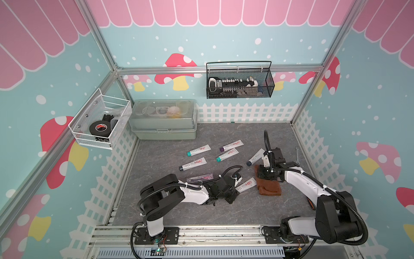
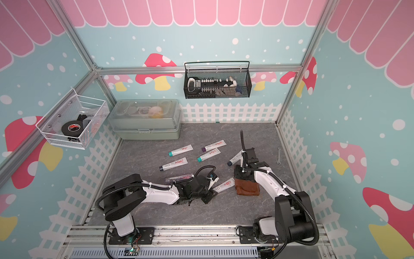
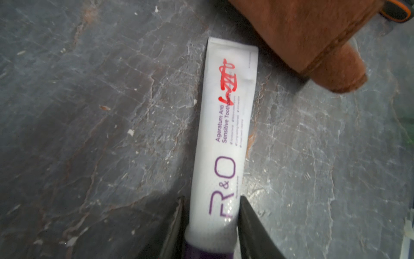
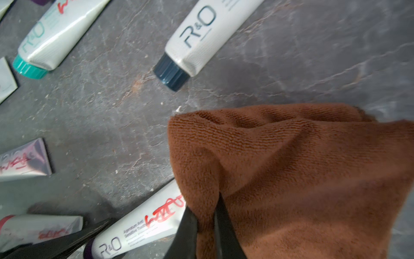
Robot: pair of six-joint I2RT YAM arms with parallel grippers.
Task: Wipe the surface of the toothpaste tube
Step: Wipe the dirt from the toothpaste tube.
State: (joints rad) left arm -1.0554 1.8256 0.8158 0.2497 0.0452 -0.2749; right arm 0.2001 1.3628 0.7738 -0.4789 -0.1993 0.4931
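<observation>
Presently, left gripper [image 3: 211,198] jaws flank tube [image 3: 224,134], grip unclear; right gripper [image 4: 205,208] pinches cloth [image 4: 302,168]; unclamped tube may skid when wiped.

Toothpaste tube [image 3: 224,139]: purple cap cut off at frame edge.
Brown cloth [image 4: 302,179]: near tube's flat end, runs off frame.
Black mesh basket [image 1: 266,85]: contents too small to identify.

Grey marbled tabletop [image 1: 179,208] carries scattered toothpaste tubes [image 1: 199,149], brown cloth [image 1: 270,188], lidded box [image 1: 164,125], perhaps a wrench [image 1: 296,154].
</observation>
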